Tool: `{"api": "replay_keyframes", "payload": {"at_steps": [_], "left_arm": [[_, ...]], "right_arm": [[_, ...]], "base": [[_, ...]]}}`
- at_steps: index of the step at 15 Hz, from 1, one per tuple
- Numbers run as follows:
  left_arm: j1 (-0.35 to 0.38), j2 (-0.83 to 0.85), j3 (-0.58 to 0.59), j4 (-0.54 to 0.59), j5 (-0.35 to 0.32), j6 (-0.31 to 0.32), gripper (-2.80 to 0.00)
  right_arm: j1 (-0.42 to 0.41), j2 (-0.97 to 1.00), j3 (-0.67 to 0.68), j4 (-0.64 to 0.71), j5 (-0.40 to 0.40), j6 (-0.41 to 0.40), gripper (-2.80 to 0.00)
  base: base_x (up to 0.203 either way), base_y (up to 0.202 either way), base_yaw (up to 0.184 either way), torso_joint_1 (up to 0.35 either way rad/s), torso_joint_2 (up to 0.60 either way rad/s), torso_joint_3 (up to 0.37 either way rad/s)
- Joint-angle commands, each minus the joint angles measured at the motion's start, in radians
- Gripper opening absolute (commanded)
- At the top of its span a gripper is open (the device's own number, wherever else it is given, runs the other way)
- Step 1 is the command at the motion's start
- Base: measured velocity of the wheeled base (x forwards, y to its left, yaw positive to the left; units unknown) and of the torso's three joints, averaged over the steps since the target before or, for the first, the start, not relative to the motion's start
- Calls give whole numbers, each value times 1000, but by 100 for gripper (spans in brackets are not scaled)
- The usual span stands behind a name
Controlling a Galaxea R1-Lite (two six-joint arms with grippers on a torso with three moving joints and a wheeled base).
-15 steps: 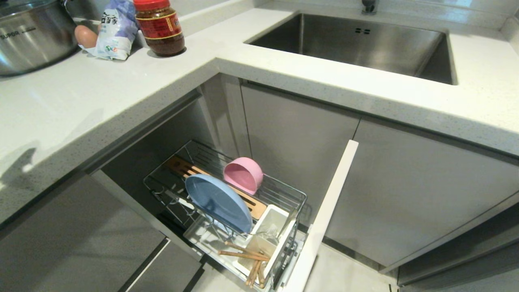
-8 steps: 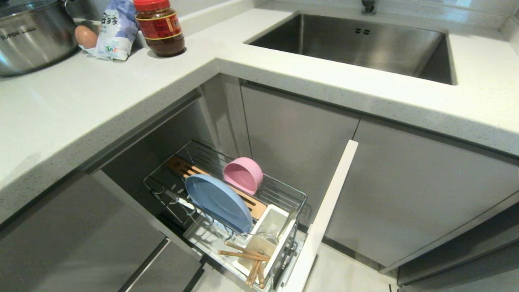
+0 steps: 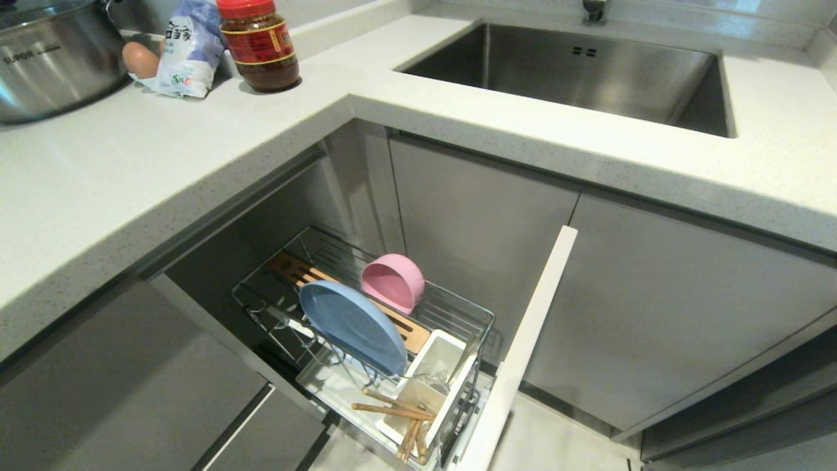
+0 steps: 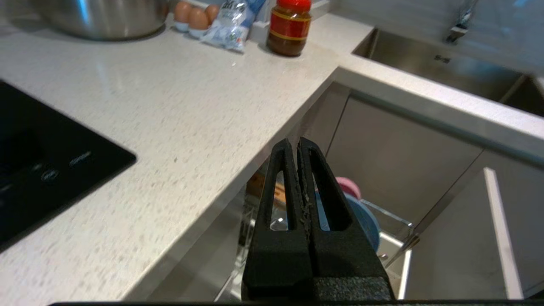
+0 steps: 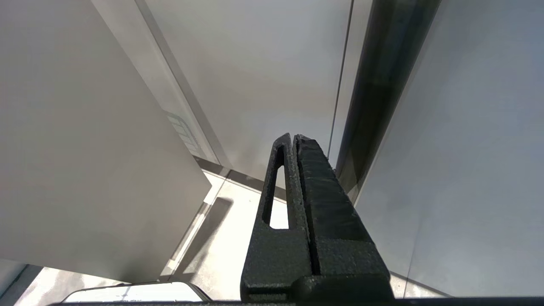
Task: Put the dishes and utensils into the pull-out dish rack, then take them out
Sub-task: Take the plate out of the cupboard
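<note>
The dish rack (image 3: 366, 340) stands pulled out from under the bench (image 3: 131, 170), in the lower middle of the head view, with its narrow white front panel (image 3: 523, 347) running up to the right. The blue plate (image 3: 353, 326) stands on edge among the wire prongs, leaning, with the pink bowl (image 3: 393, 281) on its side just behind it, toward the frame's centre. The wooden chopsticks (image 3: 399, 418) lie at the lower end of the rack beside the white cup (image 3: 439, 379); the fork (image 3: 435, 376) shows only faintly in that cup.

At the upper left of the head view, a steel pot (image 3: 52, 59), an egg (image 3: 140, 59), a bag (image 3: 189, 46) and a red-lidded jar (image 3: 259, 44) sit on the bench; the sink (image 3: 575, 72) fills the upper right.

In its wrist view the left gripper (image 4: 298, 146) is closed and empty, above the bench edge and the rack. The right gripper (image 5: 293, 142) is closed too, empty, beside plain cabinet fronts.
</note>
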Motion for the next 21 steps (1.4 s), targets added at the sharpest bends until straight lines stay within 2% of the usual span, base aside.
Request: {"api": "replay_keyframes", "payload": {"at_steps": [1, 4, 6, 9, 11, 14, 15, 16, 17, 19, 20, 21], "left_arm": [[57, -50, 30, 21, -60, 3, -280], [71, -181, 190, 20, -88, 32, -280], [77, -289, 294, 11, -142, 69, -280], [81, -306, 416, -84, -185, 96, -280], [81, -306, 595, -241, -179, 114, -280], [81, -305, 927, -633, -149, 139, -280], [81, -305, 995, -699, -146, 151, -280], [81, -304, 1022, -698, -139, 166, -280], [81, -304, 1019, -640, -133, 173, -280], [81, -304, 1006, -400, -100, 178, -280], [81, -304, 1006, -376, -99, 175, -280], [81, -303, 1011, -424, -99, 174, -280]], "right_arm": [[0, -4, 0, 0, 0, 0, -280], [0, -4, 0, 0, 0, 0, -280], [0, -4, 0, 0, 0, 0, -280], [0, -4, 0, 0, 0, 0, -280], [0, -4, 0, 0, 0, 0, -280], [0, -4, 0, 0, 0, 0, -280], [0, -4, 0, 0, 0, 0, -280], [2, -4, 0, 0, 0, 0, -280], [1, -4, 0, 0, 0, 0, -280], [0, -4, 0, 0, 0, 0, -280], [1, -4, 0, 0, 0, 0, -280], [0, -4, 0, 0, 0, 0, -280]], "base": [[0, 0, 0, 0, 0, 0], [0, 0, 0, 0, 0, 0], [0, 0, 0, 0, 0, 0], [0, 0, 0, 0, 0, 0], [0, 0, 0, 0, 0, 0], [0, 0, 0, 0, 0, 0], [0, 0, 0, 0, 0, 0], [0, 0, 0, 0, 0, 0], [0, 0, 0, 0, 0, 0], [0, 0, 0, 0, 0, 0], [0, 0, 0, 0, 0, 0], [0, 0, 0, 0, 0, 0]]}}
